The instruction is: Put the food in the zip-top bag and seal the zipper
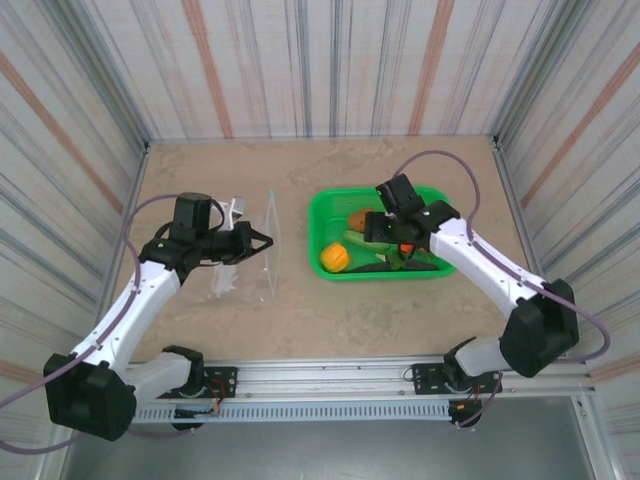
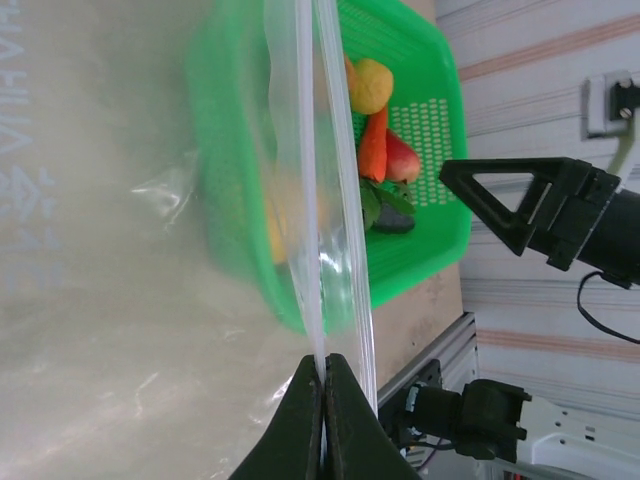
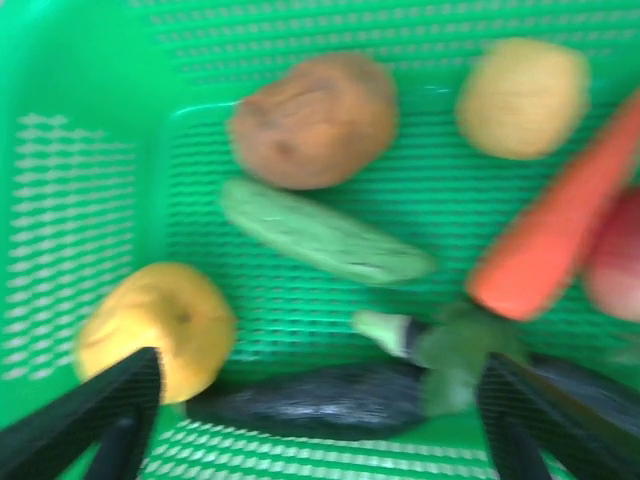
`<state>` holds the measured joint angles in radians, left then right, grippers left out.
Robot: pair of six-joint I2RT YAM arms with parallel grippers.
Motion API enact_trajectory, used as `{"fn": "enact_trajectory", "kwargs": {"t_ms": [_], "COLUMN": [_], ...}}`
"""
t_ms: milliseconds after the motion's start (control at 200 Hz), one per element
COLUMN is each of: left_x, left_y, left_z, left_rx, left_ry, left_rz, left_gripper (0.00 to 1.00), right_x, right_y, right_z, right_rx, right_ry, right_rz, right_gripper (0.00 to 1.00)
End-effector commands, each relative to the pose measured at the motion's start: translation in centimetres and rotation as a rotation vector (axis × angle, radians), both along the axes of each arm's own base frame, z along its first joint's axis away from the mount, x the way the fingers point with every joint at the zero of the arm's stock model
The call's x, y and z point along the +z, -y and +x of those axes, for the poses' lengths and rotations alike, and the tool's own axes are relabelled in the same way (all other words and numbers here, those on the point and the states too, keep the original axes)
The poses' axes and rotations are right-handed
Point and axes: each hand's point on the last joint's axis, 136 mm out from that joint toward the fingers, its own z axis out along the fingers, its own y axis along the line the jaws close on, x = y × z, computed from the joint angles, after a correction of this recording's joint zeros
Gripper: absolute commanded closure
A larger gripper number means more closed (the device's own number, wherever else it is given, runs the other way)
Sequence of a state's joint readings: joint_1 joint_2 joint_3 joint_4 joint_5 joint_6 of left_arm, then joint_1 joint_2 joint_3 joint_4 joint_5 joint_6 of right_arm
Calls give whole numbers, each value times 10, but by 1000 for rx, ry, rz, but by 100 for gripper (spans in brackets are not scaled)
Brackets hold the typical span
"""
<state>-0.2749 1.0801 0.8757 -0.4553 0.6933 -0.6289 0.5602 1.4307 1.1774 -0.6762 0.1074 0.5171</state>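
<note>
Green mesh basket (image 1: pixel 320 205) holds all the food; the bag (image 1: pixel 277 235) stands on edge on the table just to its left, not touching it. The left gripper (image 2: pixel 323 400) is pinched tight on the bag at the zipper (image 2: pixel 325 180). That film looks thin, limp and slick, so I'd guess the stiffer strip is the only sound place to hold it.

The right gripper (image 3: pixel 325 415) hovers above the basket with its fingers spread wide and gripping nothing. The eggplant (image 3: pixel 300 400) lies below them, the orange (image 3: pixel 155 325) towards one tip. Beyond are the cucumber (image 3: pixel 320 240), potato (image 3: pixel 315 120), carrot (image 3: pixel 550 250) and a pale yellow piece (image 3: pixel 520 95). They look light, hard and smooth. The long ones I'd take across the middle, since the round ones may roll or squirt out.

From above the bag is nearly invisible, and I can't tell whether its mouth gapes. The apple (image 3: pixel 615 260) is cut off at the edge, and the close view of the basket is blurred.
</note>
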Motion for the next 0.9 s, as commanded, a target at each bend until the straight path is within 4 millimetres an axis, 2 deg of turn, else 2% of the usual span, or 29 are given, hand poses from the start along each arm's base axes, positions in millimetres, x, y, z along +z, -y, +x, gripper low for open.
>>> {"fn": "enact_trajectory", "kwargs": {"t_ms": [0, 180, 376, 541, 681, 796, 897], "left_x": [8, 2, -1, -5, -1, 2, 5], "left_y": [6, 3, 2, 3, 3, 2, 1], "left_z": [-4, -6, -8, -7, -7, -9, -11], "left_rx": [-45, -36, -37, -40, -40, -44, -42], "left_ry": [19, 6, 2, -13, -3, 1, 7], "left_rz": [-31, -2, 4, 0, 1, 6, 8], "left_gripper": [100, 100, 100, 100, 100, 100, 100], "right_x": [-22, -43, -78, -107, -112, -105, -87], "right_y": [-41, -77, -95, -96, -99, -102, -98], "right_z": [-9, -8, -14, -8, 2, 3, 2], "right_rx": [148, 210, 251, 224, 197, 200, 196], "right_ry": [-97, -155, -242, -286, -292, -282, -239], "right_rz": [23, 45, 70, 50, 116, 145, 161], "right_gripper": [1, 1, 0, 1, 7, 23, 37]}}
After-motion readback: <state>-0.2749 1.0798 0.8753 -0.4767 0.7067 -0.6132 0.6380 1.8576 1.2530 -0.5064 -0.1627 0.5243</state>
